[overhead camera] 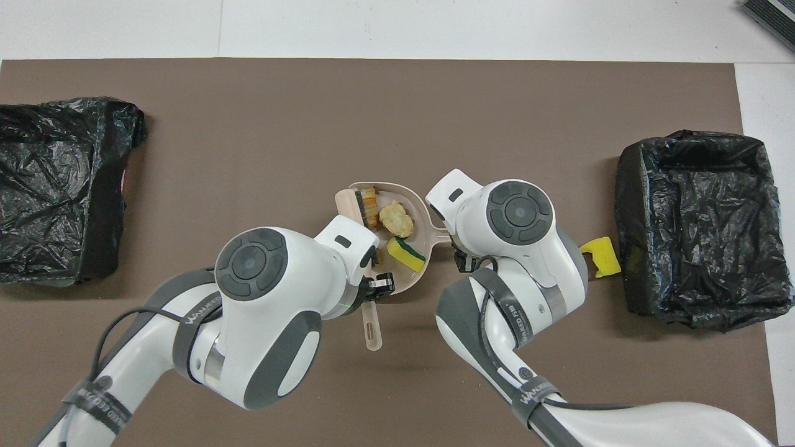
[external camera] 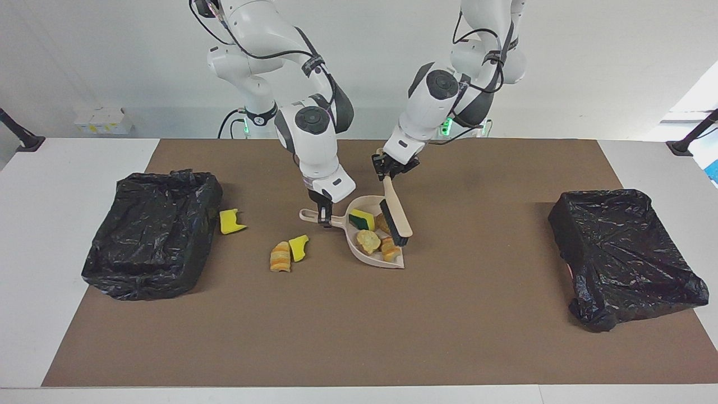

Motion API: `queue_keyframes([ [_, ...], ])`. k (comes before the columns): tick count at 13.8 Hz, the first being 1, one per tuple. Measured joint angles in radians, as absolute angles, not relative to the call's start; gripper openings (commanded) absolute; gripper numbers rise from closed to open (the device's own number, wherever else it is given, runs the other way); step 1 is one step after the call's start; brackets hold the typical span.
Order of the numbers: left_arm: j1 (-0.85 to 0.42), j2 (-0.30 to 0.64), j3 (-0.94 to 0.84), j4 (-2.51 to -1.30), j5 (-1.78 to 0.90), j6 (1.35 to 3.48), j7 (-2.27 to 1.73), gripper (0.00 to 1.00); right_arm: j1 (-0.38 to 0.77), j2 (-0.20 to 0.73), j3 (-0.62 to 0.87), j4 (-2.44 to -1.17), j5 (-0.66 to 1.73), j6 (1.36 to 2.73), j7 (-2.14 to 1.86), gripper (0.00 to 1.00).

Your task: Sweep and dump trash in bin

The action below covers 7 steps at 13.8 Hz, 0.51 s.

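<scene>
- A white table is covered by a brown mat (external camera: 359,336), with a white wall at the robots' end. Everything below is placed relative to the beige plastic dustpan (external camera: 359,249) lying mid-mat.
- Progress, roughly half by the look of it: four scraps are already gathered in the dustpan – a yellow-and-green sponge piece (external camera: 362,219), a pale bread chunk (external camera: 368,240), a striped tan pastry (external camera: 390,248) and another tan bit (external camera: 383,223) partly hidden by the brush.
- Three scraps are left on the mat, toward the right arm's end from the dustpan: a striped pastry (external camera: 280,257) touching a yellow sponge piece (external camera: 299,247), and one more yellow sponge bit (external camera: 231,221) right beside the black-bagged bin (external camera: 148,235).
- Nothing can be seen dumped yet; a second black-bagged bin (external camera: 622,252) sits well apart toward the left arm's end.
- Right gripper (external camera: 323,215): pointed down, fingers clamped on the dustpan's handle, pan kept flat on the mat.
- Left gripper (external camera: 389,168): fingers pinched on the handle of the beige brush (external camera: 396,216), which is slanted down so the dark bristles sit inside the dustpan against the scraps.
</scene>
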State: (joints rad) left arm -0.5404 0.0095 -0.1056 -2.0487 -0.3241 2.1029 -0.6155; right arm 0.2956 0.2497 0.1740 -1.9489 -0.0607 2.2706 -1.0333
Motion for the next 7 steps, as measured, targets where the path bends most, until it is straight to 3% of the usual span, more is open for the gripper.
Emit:
queue_keyframes([
  [7,-0.500,-0.104,-0.102,-2.059,-0.324,1.810,-0.529,0.00,0.296,0.270,0.174,-1.964,0.033,2.364,-1.001,0.00],
])
